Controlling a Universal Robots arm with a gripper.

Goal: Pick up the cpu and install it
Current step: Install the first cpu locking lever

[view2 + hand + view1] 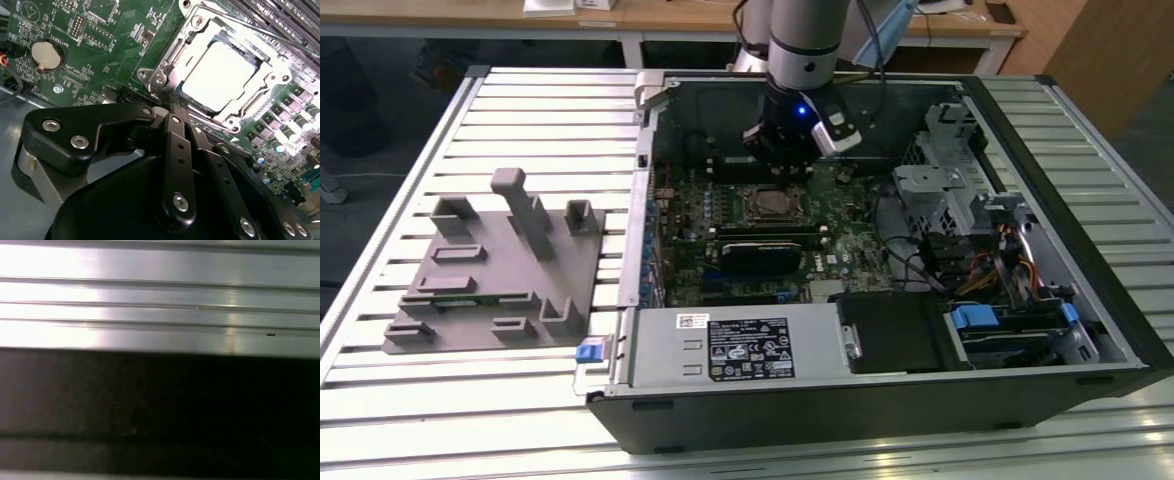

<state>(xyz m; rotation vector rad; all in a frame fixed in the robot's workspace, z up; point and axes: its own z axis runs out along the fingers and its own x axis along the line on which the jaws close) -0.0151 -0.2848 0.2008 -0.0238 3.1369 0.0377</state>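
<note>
Silvery cpu [222, 75] sits in its socket, gripper [175, 107] beside it.

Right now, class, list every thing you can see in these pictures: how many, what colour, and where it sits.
cpu: one, silvery-grey, seated in the socket on the motherboard.
socket: one, metal frame, around the cpu.
motherboard: one, green, on the case floor.
coin battery: one, silver, on the motherboard.
computer case: one, black, open, on the slatted table.
fixture block: one, grey, on the exterior view's left of the case.
slatted table: one, silver, under everything.
pincer: one, black, just beside the socket, holding nothing visible.
</note>
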